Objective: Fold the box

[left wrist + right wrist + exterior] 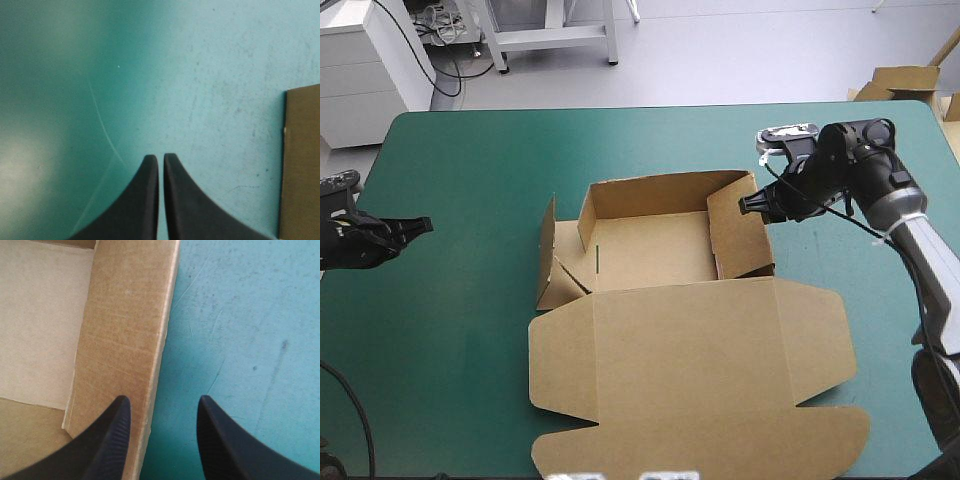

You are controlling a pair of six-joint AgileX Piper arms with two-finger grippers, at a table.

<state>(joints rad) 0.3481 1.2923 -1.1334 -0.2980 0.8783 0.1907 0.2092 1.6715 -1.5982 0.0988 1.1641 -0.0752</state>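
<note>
Table (450, 300) noted with a teal-green cover and rounded far corners, filling most of the high view. Beyond its far edge, pale grey floor (740, 50) is seen, smooth and evenly lit. A white cabinet (365, 70) with drawer fronts is placed off the far left corner. A white metal frame (555, 35) on legs is stood near it, with a tangle of cables (445, 25) between them. Spare brown board (900, 80) is piled off the far right corner. A soft pale glare (20, 170) is recorded on the cover.
</note>
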